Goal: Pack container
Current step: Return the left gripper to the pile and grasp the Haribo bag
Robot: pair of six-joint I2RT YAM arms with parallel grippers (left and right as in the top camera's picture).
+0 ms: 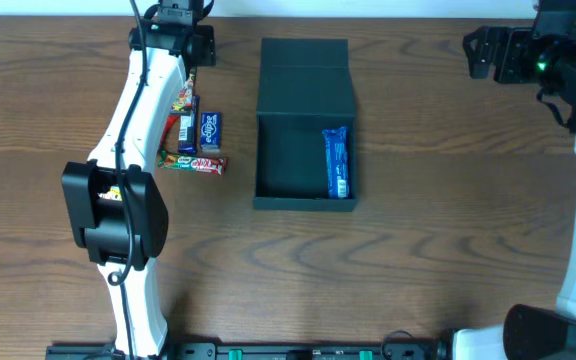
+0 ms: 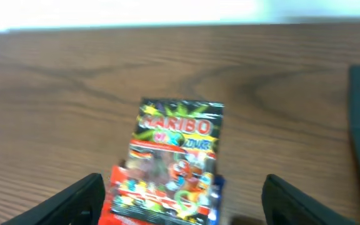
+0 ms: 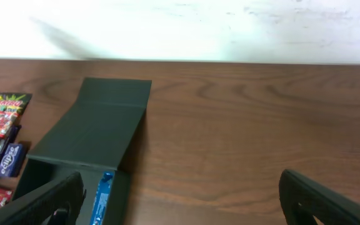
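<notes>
The dark teal-black, matte, roughly square cardboard box sits near the middle of the brown wood-grain bench, its hinged flap lid thrown open and lying back toward the far edge. Inside it, 1 long blue foil snack packet lies lengthwise against the box's right wall; the rest of the floor is bare.

Well to the left of the box is a small cluster of 5 snacks. These are a multicoloured Haribo gummy bag, a small dark-blue gum packet, a long dark-blue bar, a red packet partly hidden under the white arm, and a slim green-and-red wrapped bar lying crosswise nearest the front. The gummy bag overlaps the red packet and the long blue bar.

The left pincer is high over this cluster, released. Its 2 black fingers stand wide apart, 1 on each side of the gummy bag, and grip nothing.

The right pincer is at the bench's far right corner, well apart from the box. It is also released and empty, jaws spread wide and facing the open lid across bare wood.
</notes>
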